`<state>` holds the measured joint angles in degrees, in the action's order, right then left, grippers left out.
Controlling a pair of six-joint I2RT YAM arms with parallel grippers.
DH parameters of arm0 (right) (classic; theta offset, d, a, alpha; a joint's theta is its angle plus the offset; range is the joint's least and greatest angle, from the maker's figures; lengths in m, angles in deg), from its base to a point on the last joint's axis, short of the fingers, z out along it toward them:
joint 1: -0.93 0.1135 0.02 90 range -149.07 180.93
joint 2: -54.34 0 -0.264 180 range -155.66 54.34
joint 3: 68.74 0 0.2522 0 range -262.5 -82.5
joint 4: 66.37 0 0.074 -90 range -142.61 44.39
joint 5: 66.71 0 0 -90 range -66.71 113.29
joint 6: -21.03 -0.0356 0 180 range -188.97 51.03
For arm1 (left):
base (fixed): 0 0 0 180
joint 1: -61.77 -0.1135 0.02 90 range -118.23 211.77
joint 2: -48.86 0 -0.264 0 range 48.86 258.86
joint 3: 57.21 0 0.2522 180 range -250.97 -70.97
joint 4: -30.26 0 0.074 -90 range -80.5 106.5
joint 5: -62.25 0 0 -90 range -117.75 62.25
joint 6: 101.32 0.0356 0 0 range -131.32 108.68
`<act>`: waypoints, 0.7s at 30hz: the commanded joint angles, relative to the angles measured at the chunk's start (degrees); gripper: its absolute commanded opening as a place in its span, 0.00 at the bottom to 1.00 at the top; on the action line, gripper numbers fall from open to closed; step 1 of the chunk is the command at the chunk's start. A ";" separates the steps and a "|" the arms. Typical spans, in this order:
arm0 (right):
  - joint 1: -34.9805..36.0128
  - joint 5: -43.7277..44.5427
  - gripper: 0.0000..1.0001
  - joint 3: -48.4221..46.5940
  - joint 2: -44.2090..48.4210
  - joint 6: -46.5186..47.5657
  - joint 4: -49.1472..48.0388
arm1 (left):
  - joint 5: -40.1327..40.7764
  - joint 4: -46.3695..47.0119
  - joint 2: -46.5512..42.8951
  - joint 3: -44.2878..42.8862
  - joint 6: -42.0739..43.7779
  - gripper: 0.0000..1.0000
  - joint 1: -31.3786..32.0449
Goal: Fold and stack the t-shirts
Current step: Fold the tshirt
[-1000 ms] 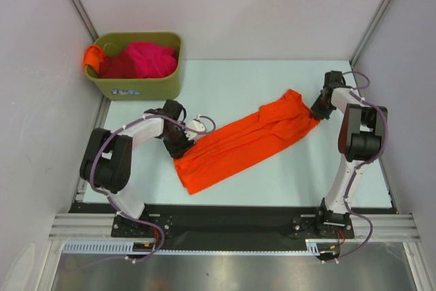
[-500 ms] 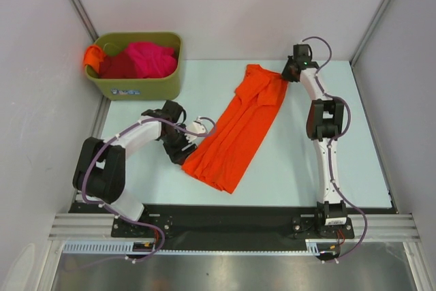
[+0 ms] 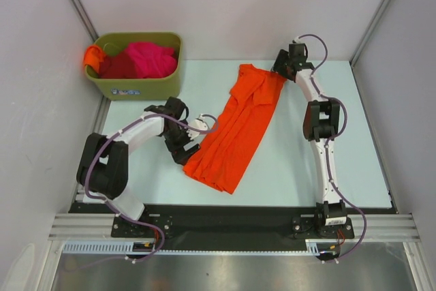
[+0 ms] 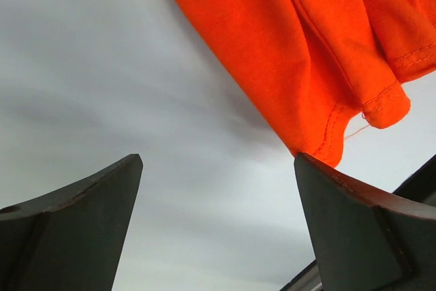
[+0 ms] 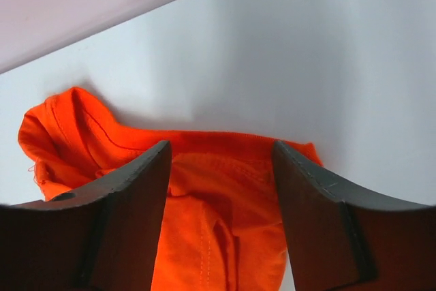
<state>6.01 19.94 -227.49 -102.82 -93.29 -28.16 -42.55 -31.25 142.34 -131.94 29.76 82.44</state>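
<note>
From above, the orange t-shirt [image 3: 235, 127] lies as a long, narrow, doubled band on the worktop [image 3: 354, 155], slanting from its near end by the left claw [image 3: 191, 144] up to its far end by the right claw [image 3: 278, 73]. The other t-shirts [image 3: 144, 58] sit bunched in the green bin [image 3: 170, 85] at the far left, one orange piece draped over the rim.

In the left wrist view the left claw [image 4: 218, 199] is spread, with only bare worktop between its fingers. The shirt's hemmed corner [image 4: 327, 134] lies just beyond them.

In the right wrist view the right claw [image 5: 216, 189] is also spread, astride the cloth [image 5: 204, 189] but not pinching it.

The shirt looks light, limp and prone to wrinkle. Corners and stitched hems would give the surest hold – pinching mid-panel would only bunch it.

A second ago the band ran crosswise towards the right side; half a second ago it had swung nearly to this steeper line, and it has barely moved since.
</note>
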 commanded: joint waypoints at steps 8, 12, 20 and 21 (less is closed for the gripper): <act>-2.18 2.74 0.69 4.88 12.84 1.73 -1.59 | -3.12 -3.75 -3.29 -1.17 0.31 1.00 1.22; -3.32 2.48 0.70 6.91 13.55 -0.47 0.50 | -1.02 -2.62 -4.09 2.43 0.58 1.00 1.22; -3.50 4.42 0.51 21.11 16.97 -9.85 2.20 | 1.71 -0.51 -5.05 1.90 -0.21 1.00 1.22; -3.67 3.89 0.50 22.28 16.89 -11.09 1.57 | 1.89 -0.24 -4.88 2.52 -0.21 1.00 1.22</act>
<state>2.43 23.52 -209.85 -88.11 -98.45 -27.22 -41.33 -32.12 139.71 -129.87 29.65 83.40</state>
